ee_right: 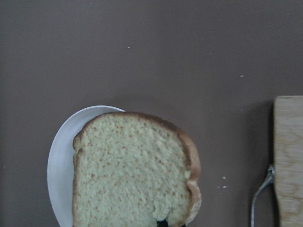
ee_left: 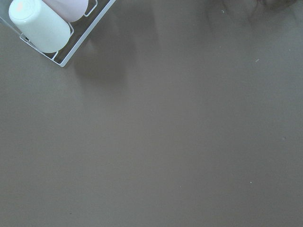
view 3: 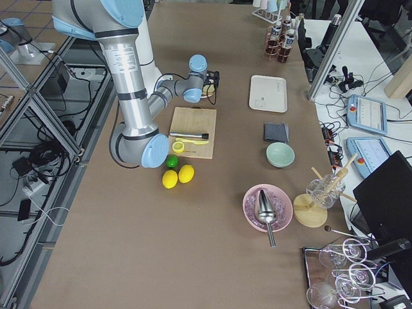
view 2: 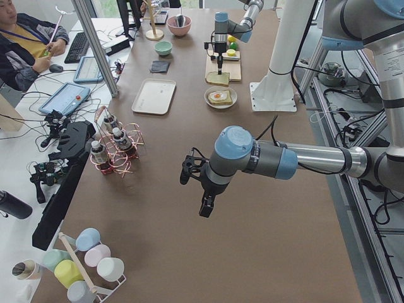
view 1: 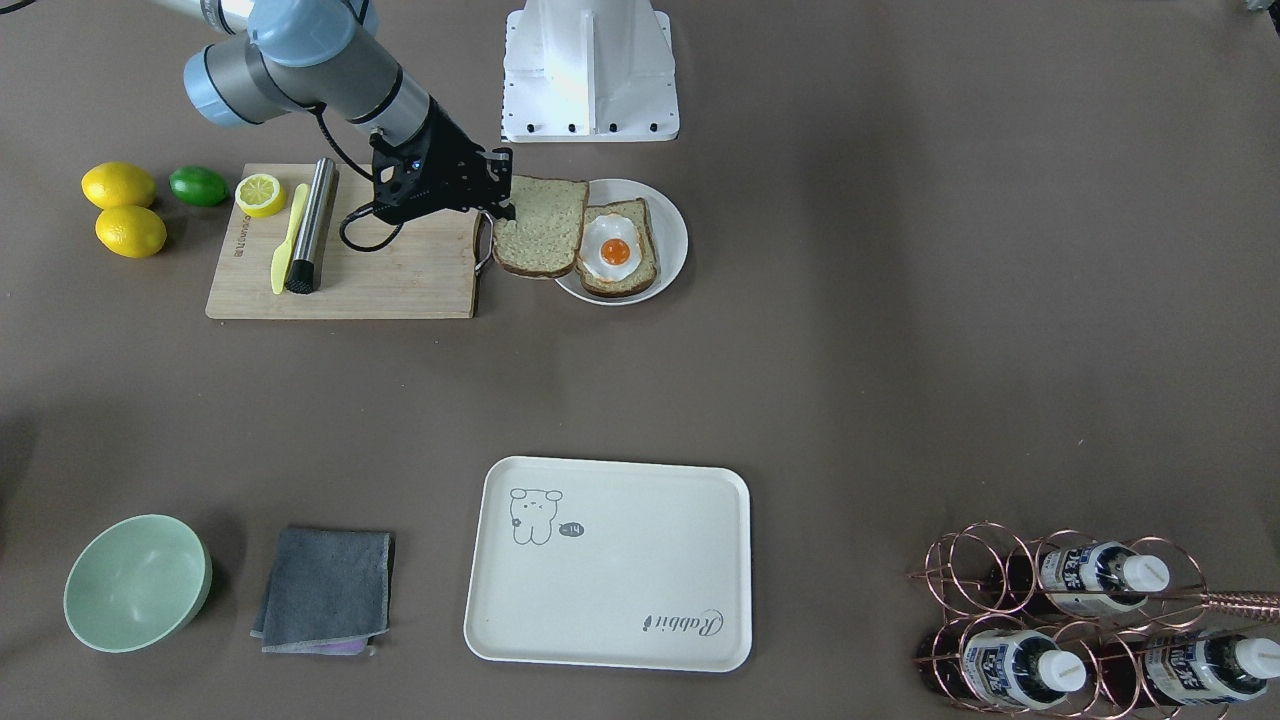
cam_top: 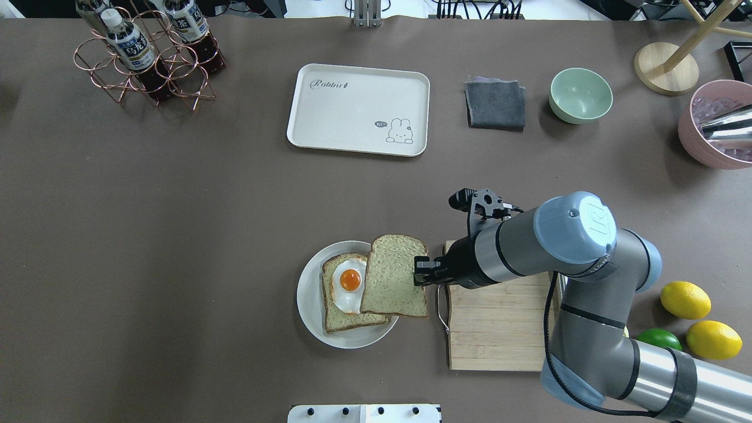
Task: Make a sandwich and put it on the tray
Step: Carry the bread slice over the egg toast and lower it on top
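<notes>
Overhead exterior: right jaws pinch bread slice [cam_top: 392,285] edge over plate [cam_top: 307,294]; left jaws unclear.

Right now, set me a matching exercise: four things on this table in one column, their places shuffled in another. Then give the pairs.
Things
1. upper bread slice
2. fried egg
3. grey cloth
4. lemon half

Places
A. on the cutting board
B. between the tray and the green bowl
C. gripped by the right gripper
D. on the lower bread slice on the plate

Pairs: 1-C, 2-D, 3-B, 4-A
</notes>
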Controlling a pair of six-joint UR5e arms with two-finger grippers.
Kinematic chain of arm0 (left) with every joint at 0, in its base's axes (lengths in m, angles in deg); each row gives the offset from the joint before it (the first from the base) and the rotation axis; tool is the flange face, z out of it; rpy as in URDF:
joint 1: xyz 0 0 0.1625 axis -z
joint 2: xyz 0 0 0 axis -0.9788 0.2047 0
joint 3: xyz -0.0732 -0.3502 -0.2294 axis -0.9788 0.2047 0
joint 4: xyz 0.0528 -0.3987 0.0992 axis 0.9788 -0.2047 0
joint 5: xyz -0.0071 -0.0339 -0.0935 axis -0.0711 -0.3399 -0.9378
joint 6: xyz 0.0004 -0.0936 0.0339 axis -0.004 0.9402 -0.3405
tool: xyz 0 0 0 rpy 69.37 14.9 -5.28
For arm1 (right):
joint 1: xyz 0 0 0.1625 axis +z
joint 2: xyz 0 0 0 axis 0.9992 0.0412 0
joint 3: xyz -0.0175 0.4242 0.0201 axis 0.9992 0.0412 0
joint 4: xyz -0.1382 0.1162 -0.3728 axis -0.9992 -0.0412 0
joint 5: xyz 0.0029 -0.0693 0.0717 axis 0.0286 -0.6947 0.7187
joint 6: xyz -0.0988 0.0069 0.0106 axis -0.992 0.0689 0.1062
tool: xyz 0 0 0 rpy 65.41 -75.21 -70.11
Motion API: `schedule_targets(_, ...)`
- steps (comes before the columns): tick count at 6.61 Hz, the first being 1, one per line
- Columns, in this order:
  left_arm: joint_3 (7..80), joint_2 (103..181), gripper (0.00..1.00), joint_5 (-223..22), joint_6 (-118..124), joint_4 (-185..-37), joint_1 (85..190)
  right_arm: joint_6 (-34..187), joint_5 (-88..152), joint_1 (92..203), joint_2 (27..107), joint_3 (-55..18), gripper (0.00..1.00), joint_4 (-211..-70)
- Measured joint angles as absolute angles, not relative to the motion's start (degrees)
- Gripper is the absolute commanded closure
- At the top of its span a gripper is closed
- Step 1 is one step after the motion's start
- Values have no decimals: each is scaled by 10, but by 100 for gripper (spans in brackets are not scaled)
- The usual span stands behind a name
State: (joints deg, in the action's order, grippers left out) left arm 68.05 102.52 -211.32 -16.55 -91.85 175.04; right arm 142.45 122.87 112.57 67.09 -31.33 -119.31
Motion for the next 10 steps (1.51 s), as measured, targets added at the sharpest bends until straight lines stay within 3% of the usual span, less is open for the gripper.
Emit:
schedule_targets(3, 688, 1025, 2, -2113, -165, -918, 1750, 1376, 1239, 1112, 586, -244, 100, -1193)
schedule_targets(8, 703, 1014, 2, -2113, -164, -917, 1751, 1319, 1272, 1113, 575, -198, 100, -1193)
schedule_targets(10, 703, 1013, 2, -2113, -164, -917, 1752, 1320, 1271, 1114, 574, -196, 12, -1194)
